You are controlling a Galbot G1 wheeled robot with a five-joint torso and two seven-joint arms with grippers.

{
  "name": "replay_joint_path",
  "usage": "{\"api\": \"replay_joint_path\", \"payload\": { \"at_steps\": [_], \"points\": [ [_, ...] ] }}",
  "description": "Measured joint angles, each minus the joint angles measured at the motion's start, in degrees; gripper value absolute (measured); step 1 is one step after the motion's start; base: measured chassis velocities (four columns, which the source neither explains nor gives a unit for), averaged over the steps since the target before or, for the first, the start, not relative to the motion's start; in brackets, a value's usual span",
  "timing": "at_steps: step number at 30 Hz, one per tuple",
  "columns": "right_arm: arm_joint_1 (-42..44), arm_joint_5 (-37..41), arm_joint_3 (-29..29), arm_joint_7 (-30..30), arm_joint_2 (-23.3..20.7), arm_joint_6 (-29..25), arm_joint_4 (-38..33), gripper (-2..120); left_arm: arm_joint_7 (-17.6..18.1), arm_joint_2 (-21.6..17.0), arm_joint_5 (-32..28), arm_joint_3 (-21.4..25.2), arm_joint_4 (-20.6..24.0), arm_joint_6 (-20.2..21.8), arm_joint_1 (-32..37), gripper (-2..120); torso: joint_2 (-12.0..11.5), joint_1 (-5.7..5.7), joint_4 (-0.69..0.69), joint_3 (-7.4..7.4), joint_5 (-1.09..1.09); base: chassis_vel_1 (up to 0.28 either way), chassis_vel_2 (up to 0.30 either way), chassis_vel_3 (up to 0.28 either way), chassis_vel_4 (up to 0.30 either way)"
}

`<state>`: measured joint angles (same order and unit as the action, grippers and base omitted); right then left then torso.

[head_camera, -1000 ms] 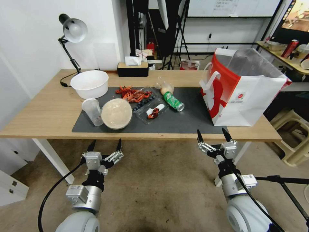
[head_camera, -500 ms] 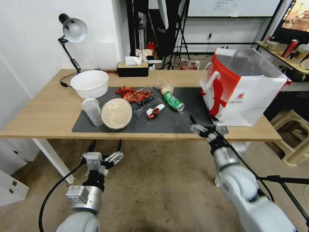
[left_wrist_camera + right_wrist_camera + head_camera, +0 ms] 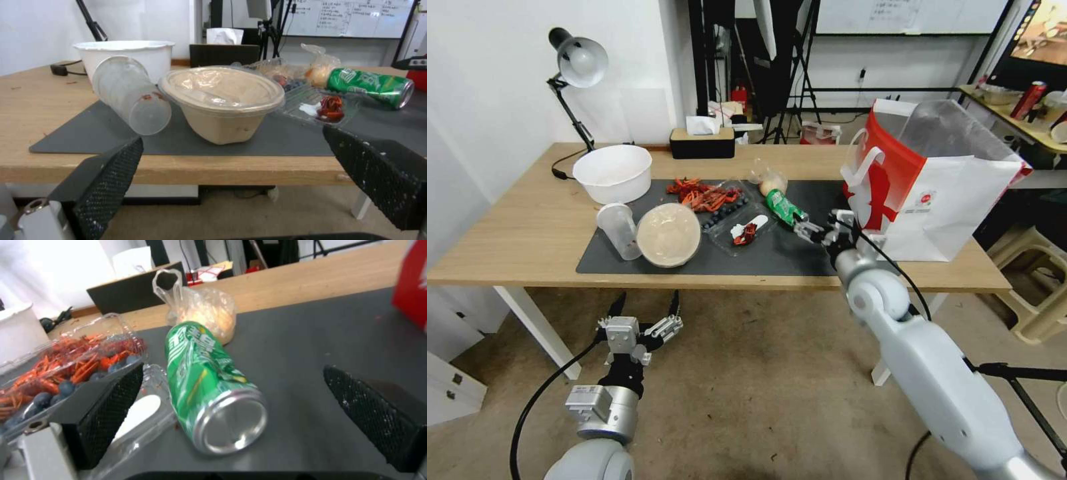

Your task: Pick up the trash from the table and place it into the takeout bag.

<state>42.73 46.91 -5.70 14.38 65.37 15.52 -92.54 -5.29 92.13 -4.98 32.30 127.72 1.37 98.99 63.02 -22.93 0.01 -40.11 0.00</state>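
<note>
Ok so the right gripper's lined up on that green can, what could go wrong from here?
Three risks. The green can lies on its side on the mat, so a fingertip could nudge it and it may roll away from the open right gripper. One finger sits right by the clear tray and might drag or pinch it. The knotted plastic bag touches the can's far end and could get pushed along.

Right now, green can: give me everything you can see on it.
The green can is a dented metal drink can with white lettering and a bare silver end. It lies on its side on the dark grey mat, silver end toward the right gripper, which is open with a finger on each side, not gripping. Its far end rests against a clear plastic bag holding something pale. A clear tray lies right beside it; contact is unclear.
</note>
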Motion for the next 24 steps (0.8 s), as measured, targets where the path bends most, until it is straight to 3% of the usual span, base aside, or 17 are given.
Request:
{"api": "replay_joint_path", "payload": {
  "at_steps": [7, 14, 18, 24],
  "points": [
    [-2.5, 1.9, 1.7, -0.2, 1.4, 0.7, 4.0, 94, 0.0, 0.0, 0.1, 0.2, -0.3, -0.4, -0.1, 100, 0.0, 0.0, -0.01, 0.0, 0.0, 0.0, 0.0, 0.0, 0.0],
    [-1.9, 2.1, 2.1, -0.2, 2.3, 0.8, 5.0, 62, 0.1, 0.0, 0.1, 0.2, -0.4, -0.4, -0.2, 100, 0.0, 0.01, 0.0, 0.0, 0.0, 0.0, 0.0, 0.0, 0.0],
    [-1.4, 2.1, 2.0, -0.2, 2.1, 0.9, 4.6, 52, 0.1, 0.0, 0.1, 0.2, -0.4, -0.5, -0.2, 100, 0.0, 0.01, -0.01, 0.01, 0.0, 0.0, 0.0, 0.0, 0.0],
    [-0.7, 2.2, 1.5, -0.4, 2.0, 0.7, 3.7, 51, 0.1, 0.0, 0.2, 0.1, -0.4, -0.5, -0.1, 100, 0.0, 0.0, -0.01, 0.01, 0.0, 0.0, 0.0, 0.0, 0.0]
  ]
}}
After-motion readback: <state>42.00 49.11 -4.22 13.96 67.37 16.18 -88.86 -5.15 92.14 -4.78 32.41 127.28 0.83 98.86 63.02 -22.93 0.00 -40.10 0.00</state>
